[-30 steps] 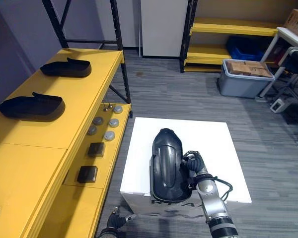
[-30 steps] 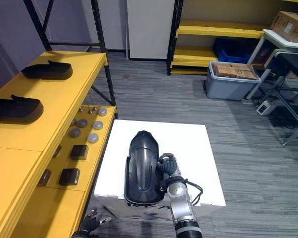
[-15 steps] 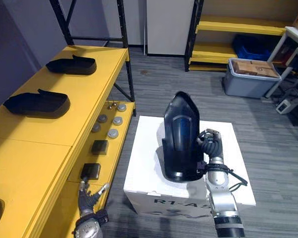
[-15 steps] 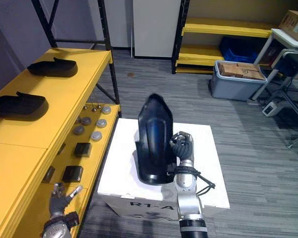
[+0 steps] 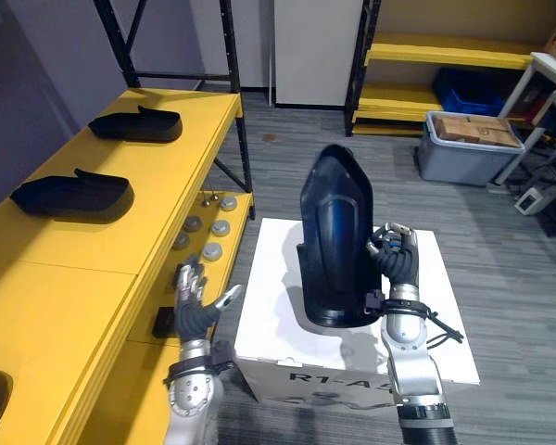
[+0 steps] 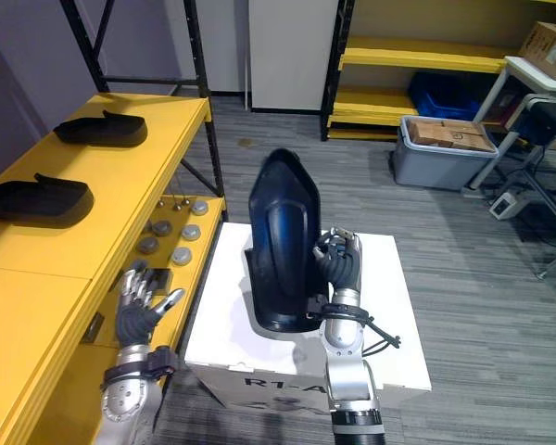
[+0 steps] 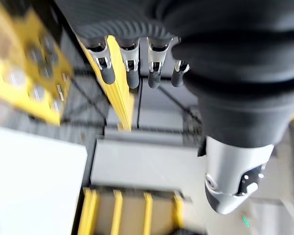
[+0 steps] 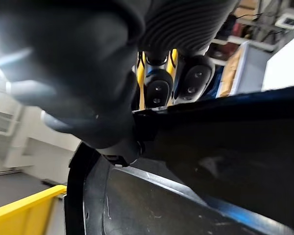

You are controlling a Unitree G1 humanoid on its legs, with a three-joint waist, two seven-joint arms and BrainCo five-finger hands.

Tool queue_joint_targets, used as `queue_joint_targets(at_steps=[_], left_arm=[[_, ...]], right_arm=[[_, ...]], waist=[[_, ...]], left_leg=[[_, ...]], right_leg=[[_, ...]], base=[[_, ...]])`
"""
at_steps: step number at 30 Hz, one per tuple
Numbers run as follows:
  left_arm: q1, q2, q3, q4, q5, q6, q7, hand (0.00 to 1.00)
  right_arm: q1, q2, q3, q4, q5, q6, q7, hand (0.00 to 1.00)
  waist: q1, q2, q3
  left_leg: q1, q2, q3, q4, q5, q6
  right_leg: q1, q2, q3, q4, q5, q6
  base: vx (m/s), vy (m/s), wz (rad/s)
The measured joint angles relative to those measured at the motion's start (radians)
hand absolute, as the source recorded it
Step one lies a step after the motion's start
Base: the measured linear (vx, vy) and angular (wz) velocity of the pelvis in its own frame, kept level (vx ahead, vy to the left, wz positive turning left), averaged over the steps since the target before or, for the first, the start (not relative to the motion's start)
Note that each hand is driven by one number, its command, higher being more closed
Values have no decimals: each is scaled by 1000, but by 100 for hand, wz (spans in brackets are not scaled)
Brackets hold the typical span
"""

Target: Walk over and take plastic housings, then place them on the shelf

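1. Since a second ago, the plastic housing (image 5: pixel 334 236) has come up off the white box (image 5: pixel 271 306), where it lay flat. It now stands upright with its rounded end on top and its lower end just over the box top.
2. My right hand (image 5: pixel 395 264) holds that housing by its right edge. In the right wrist view the fingers (image 8: pixel 157 87) are curled over the rim and clamped on it, with the hollow inner face of the housing (image 8: pixel 186 196) below them.
3. My left hand (image 5: pixel 195 311) has risen from low down beside the box. It is now between the box and the yellow shelf (image 5: pixel 83 250), open and holding nothing. The left wrist view shows its fingers (image 7: pixel 130 68) straight and slightly apart.
4. Two more housings (image 5: pixel 71 193) (image 5: pixel 134 123) lie on the top deck of the yellow shelf, well apart from each other.
5. On the lower deck, a cluster of round grey discs (image 5: pixel 210 250) sits just beyond my left hand.
6. Across the floor, a grey tote (image 5: pixel 463 159) with no lid holds flat cardboard boxes (image 5: pixel 470 128).
7. Behind the tote, a blue bin (image 5: pixel 457 93) sits on the low level of the far yellow rack (image 5: pixel 445 51). I cannot tell what is in it.
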Motion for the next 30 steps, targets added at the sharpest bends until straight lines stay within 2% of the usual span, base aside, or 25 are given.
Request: queue_joint_targets(at_steps=[6, 10, 16, 17, 22, 23, 25, 30], left_arm=[[-99, 17, -99, 87, 5, 1, -12, 0], [-140, 29, -146, 125, 21, 4, -8, 0], [-211, 37, -162, 171, 20, 20, 40, 0], [-216, 39, -162, 171, 20, 20, 51, 100], [-228, 55, -162, 171, 17, 21, 86, 100], [-231, 56, -162, 171, 17, 21, 90, 100], [-234, 56, -162, 171, 16, 22, 94, 100], [-234, 72, -158, 173, -1, 37, 102, 100]], right_arm=[[-75, -1, 86, -3, 45, -13, -11, 100], [-80, 0, 157, -3, 67, -26, -9, 100], [-80, 3, 187, -6, 120, -43, -9, 100], [-77, 3, 190, -6, 131, -43, -8, 100], [-67, -14, 215, -6, 154, -44, -7, 100], [-62, -15, 215, -6, 154, -44, -5, 0], [-49, -17, 215, -5, 162, -46, -4, 0], [-22, -57, 240, -5, 201, -87, 14, 0]], waist=[[-18, 1, -13], [-16, 1, -26], [-28, 2, -32], [-28, 3, -34], [-27, 4, -52], [-28, 6, -57], [-32, 7, -62], [-49, 8, -73]], left_leg=[[6, 1, 10, 0, 0, 0], [9, 2, 30, -1, 0, 0], [8, 2, 34, -1, 0, 0], [8, 1, 36, -2, 0, 0], [0, 3, 54, -1, 0, 0], [-4, 3, 57, -1, 0, 0], [-4, 3, 57, -1, 0, 0], [-3, 3, 56, -1, 0, 1]], right_leg=[[-3, 1, 12, 3, 0, 0], [-9, 3, 34, 3, 2, -1], [-17, 4, 38, 2, 6, -1], [-17, 5, 40, -1, 9, -2], [-27, 9, 57, -10, 19, -2], [-31, 9, 59, -11, 22, -3], [-31, 8, 59, -11, 23, -2], [-31, 8, 59, -11, 25, -3]], base=[[-6, 16, -5], [3, 27, -14], [-3, 14, -3], [-2, 20, -5], [2, 23, -10], [5, 25, -11], [3, 12, -3], [0, 0, 0]])
